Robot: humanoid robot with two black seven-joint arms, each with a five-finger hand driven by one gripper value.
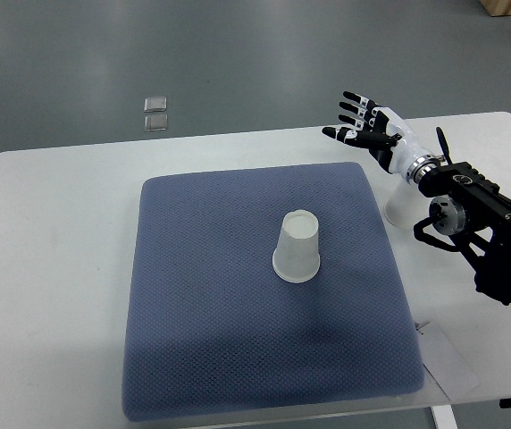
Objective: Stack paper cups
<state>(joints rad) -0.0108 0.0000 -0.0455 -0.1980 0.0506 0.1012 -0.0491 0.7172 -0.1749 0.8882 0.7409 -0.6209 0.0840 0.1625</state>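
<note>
A white paper cup [297, 248] stands upside down near the middle of the blue mat [202, 304]. A second white cup [398, 204] sits on the table just off the mat's right edge, partly hidden behind my right forearm. My right hand [354, 118] hovers above the table's far edge, beyond the mat's far right corner and farther back than the second cup. Its fingers are spread and it holds nothing. The left arm does not show.
The white table [50, 268] carries the mat; a flat white sheet [450, 359] lies at the mat's near right corner. Two small clear squares [155, 114] lie on the grey floor beyond the table. A brown box [510, 7] sits at top right.
</note>
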